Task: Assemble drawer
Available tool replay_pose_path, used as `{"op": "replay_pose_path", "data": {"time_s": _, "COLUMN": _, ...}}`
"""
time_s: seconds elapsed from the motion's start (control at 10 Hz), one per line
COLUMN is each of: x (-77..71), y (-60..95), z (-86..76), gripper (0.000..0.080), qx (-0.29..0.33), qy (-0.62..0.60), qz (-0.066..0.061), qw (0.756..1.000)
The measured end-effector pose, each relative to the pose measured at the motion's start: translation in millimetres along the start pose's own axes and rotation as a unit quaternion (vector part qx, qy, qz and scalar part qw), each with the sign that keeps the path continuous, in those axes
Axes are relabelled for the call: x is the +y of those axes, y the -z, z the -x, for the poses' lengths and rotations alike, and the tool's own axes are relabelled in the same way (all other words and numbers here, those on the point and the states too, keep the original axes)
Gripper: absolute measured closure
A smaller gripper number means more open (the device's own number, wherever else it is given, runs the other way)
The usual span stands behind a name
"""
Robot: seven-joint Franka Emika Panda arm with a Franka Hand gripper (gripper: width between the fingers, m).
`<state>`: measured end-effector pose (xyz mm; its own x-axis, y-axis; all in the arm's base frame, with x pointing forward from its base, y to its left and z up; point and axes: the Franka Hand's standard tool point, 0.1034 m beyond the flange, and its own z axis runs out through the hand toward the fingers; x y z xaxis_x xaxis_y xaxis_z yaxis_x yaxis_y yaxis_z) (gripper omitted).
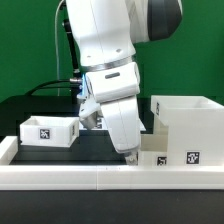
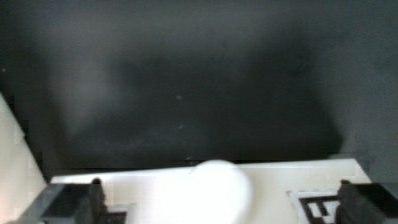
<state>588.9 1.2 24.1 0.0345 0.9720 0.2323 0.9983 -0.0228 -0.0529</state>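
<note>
The drawer's tall housing stands upright at the counter's corner on the exterior view's right, close to the front edge, with square tags on its near face. A lower white tagged piece stands against the side that faces the counter's middle. It is probably the second tray, though the arm hides part of it. A small tray sits well apart near the opposite end, on the exterior view's left, its open side up. The gripper hangs low over the black counter between them, just beside the lower piece and behind the low white border wall along the front edge. In the wrist view the gripper has its dark fingers spread wide with nothing clamped. A rounded white shape shows between them, touching neither.
</note>
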Motion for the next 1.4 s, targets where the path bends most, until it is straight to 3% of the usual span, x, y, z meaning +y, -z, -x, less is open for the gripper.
{"op": "replay_pose_path", "data": {"time_s": 0.2, "x": 1.2, "y": -0.1, "z": 0.6, "gripper": 0.015, "qx": -0.007, "qy": 0.008, "qz": 0.003, "qw": 1.0}}
{"op": "replay_pose_path", "data": {"time_s": 0.4, "x": 1.7, "y": -2.1, "z": -0.5, "gripper": 0.015, "qx": -0.01, "qy": -0.001, "qz": 0.025, "qw": 1.0}}
{"op": "replay_pose_path", "data": {"time_s": 0.7, "x": 0.9, "y": -4.4, "z": 0.0, "gripper": 0.015, "qx": -0.011, "qy": 0.016, "qz": 0.025, "qw": 1.0}}
{"op": "replay_pose_path", "data": {"time_s": 0.9, "x": 1.0, "y": -7.8, "z": -10.0, "gripper": 0.015, "qx": -0.01, "qy": 0.044, "qz": 0.025, "qw": 0.999}}
{"op": "replay_pose_path", "data": {"time_s": 1.1, "x": 3.5, "y": -9.1, "z": -24.5, "gripper": 0.015, "qx": -0.011, "qy": 0.059, "qz": 0.034, "qw": 0.998}}
{"op": "replay_pose_path", "data": {"time_s": 1.4, "x": 2.5, "y": -9.8, "z": -24.8, "gripper": 0.015, "qx": -0.011, "qy": 0.048, "qz": 0.033, "qw": 0.998}}
